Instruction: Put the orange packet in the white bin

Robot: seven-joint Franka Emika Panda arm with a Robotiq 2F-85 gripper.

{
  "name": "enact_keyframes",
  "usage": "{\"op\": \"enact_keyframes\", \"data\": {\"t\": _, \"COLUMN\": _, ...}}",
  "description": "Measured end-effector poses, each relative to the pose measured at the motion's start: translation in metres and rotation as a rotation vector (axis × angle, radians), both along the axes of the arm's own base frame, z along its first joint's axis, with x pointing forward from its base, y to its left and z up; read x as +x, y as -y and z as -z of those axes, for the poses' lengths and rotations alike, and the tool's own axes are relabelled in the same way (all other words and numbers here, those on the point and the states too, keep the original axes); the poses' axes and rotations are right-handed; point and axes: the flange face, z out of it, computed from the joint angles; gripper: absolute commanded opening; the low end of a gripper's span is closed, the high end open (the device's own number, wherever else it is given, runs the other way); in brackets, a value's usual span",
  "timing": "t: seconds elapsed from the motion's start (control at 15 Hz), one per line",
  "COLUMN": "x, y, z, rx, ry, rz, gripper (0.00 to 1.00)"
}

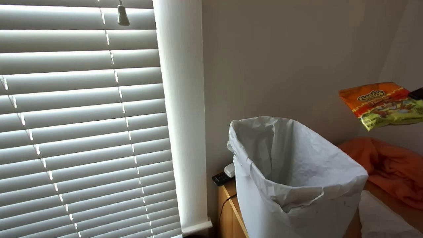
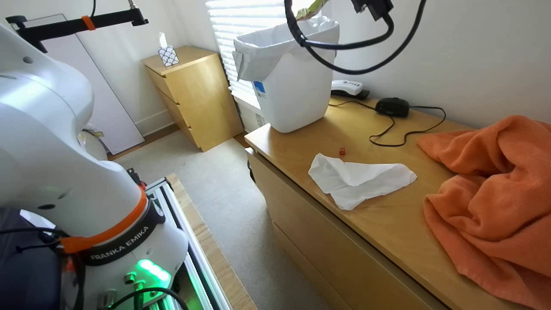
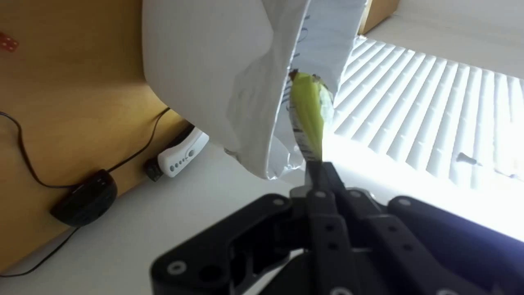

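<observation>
Because the tool (image 3: 320,166) is clamped on one edge of the Cheetos packet (image 1: 380,105), the free end projects ahead, presumably to enter the lined white bin (image 2: 299,92) first.

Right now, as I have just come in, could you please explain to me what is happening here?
A Franka Emika Panda arm holds an orange Cheetos packet in its gripper, seemingly to put it in the white bin. The packet is in the air, not yet inside the bin. The bin, lined with a white bag, stands upright on the wooden dresser, where a crumpled orange cloth also lies.
</observation>
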Motion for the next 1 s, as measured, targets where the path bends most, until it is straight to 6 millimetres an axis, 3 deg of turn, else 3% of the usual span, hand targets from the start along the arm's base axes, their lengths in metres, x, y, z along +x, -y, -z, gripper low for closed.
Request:
{"op": "enact_keyframes", "data": {"t": 0.2, "x": 0.014, "y": -0.027, "z": -0.012, "rx": 0.015, "ry": -0.015, "rz": -0.033, "gripper": 0.0}}
{"op": "enact_keyframes", "data": {"t": 0.47, "x": 0.031, "y": -0.074, "z": -0.014, "rx": 0.022, "ry": -0.053, "rz": -0.109, "gripper": 0.02}}
{"op": "enact_keyframes", "data": {"t": 0.6, "x": 0.037, "y": -0.096, "z": -0.013, "rx": 0.024, "ry": -0.06, "rz": -0.148, "gripper": 0.29}}
{"op": "enact_keyframes", "data": {"t": 0.8, "x": 0.042, "y": -0.116, "z": -0.012, "rx": 0.025, "ry": -0.066, "rz": -0.186, "gripper": 0.48}}
{"op": "enact_keyframes", "data": {"t": 1.0, "x": 0.043, "y": -0.121, "z": -0.012, "rx": 0.026, "ry": -0.071, "rz": -0.193, "gripper": 0.73}}
